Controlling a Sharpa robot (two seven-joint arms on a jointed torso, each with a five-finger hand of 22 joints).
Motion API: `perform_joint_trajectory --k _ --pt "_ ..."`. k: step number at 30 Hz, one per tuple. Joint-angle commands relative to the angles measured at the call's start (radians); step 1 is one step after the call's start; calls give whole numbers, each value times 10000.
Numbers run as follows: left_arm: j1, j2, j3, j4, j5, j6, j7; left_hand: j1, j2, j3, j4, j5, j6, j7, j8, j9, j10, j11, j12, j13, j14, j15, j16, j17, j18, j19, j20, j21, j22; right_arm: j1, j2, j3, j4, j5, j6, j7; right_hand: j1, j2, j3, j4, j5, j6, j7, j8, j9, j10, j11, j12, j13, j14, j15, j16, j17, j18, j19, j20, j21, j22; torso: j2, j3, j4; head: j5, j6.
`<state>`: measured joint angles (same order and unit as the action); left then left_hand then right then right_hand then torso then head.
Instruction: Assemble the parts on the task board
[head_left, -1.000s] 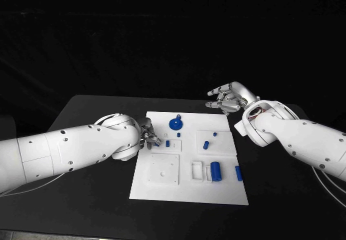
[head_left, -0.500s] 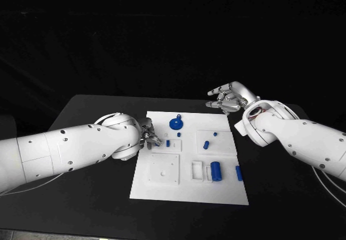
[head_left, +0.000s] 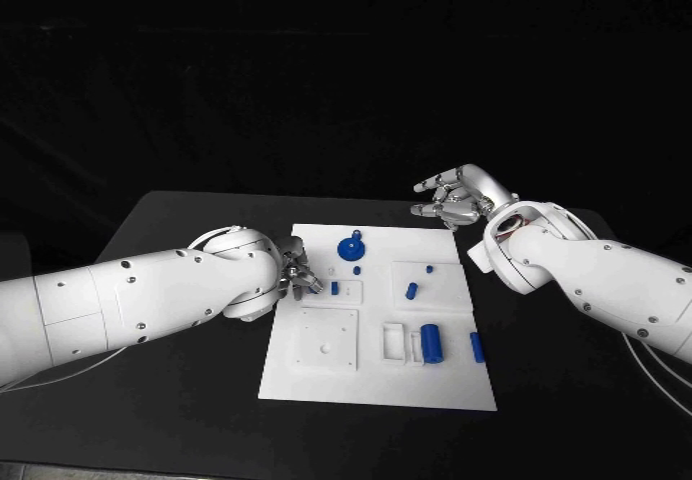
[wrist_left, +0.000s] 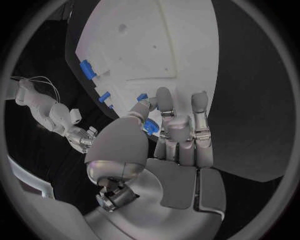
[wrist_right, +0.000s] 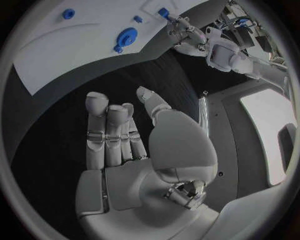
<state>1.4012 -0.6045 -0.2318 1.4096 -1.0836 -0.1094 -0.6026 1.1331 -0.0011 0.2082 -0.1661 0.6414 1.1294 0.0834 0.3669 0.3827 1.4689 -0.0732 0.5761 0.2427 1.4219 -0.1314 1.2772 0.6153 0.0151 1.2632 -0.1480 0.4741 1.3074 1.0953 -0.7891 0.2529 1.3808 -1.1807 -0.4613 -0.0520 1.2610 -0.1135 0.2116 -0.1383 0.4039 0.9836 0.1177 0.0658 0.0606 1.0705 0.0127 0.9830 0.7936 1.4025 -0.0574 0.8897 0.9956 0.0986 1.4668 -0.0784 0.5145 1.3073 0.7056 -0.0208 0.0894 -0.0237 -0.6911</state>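
Your left hand (head_left: 296, 274) sits low at the left edge of the task board (head_left: 378, 385), fingers pinching a small blue part (wrist_left: 150, 127) between thumb and fingertip, the other fingers bent. The forearm hides most of that hand in the head view. Your right hand (head_left: 457, 197) hovers above the black surface (head_left: 173, 400) beyond the board's far right corner, fingers partly curled, holding nothing. A round blue part (head_left: 352, 246) and several blue pegs (head_left: 430, 342) sit on the board; whether they are seated or loose is too small to tell.
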Motion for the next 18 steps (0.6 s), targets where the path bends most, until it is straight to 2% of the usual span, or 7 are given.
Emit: perform_joint_trajectory --k 1,4,13,18 --pt "-130 99 -87 -9 89 482 7 144 137 -37 74 -368 1081 -1074 -140 -131 478 -46 34 13 -23 -46 17 -68 86 9 51 -55 178 -4 15 6 -4 -47 58 103 -85 15 23 -18 56 75 8 -52 2 14 -38 27 -14 -19 -29 22 4 157 323 1 39 579 2 3 -3 -30 -1" --pt "-137 129 -87 -45 77 442 17 159 37 -245 392 -581 1058 -1084 -215 -235 483 -50 34 17 -28 -50 -6 -124 62 33 44 -112 173 -4 19 6 -10 -42 55 104 -103 7 24 -6 73 54 8 -53 1 11 -38 24 -15 -20 -28 19 3 157 323 1 32 578 4 3 -1 -36 2" --pt "-151 174 -87 -110 17 293 58 465 -354 -635 1469 -774 1113 -1128 -316 -475 480 -65 19 31 -33 -74 -27 -214 -21 117 3 -302 183 -6 19 6 -18 -30 53 103 -103 7 24 -6 73 54 8 -53 1 11 -38 24 -15 -20 -28 19 3 157 323 1 32 578 0 2 2 -86 -2" --pt "-153 188 -87 -138 -13 225 85 613 -417 -765 1847 -1078 1138 -1139 -323 -523 478 -67 34 46 -32 -83 -19 -222 -42 142 -10 -348 186 -8 25 6 -27 -25 53 105 -103 7 24 -6 73 54 8 -53 1 11 -38 24 -15 -20 -28 19 3 157 323 1 32 578 -1 1 1 -101 13"
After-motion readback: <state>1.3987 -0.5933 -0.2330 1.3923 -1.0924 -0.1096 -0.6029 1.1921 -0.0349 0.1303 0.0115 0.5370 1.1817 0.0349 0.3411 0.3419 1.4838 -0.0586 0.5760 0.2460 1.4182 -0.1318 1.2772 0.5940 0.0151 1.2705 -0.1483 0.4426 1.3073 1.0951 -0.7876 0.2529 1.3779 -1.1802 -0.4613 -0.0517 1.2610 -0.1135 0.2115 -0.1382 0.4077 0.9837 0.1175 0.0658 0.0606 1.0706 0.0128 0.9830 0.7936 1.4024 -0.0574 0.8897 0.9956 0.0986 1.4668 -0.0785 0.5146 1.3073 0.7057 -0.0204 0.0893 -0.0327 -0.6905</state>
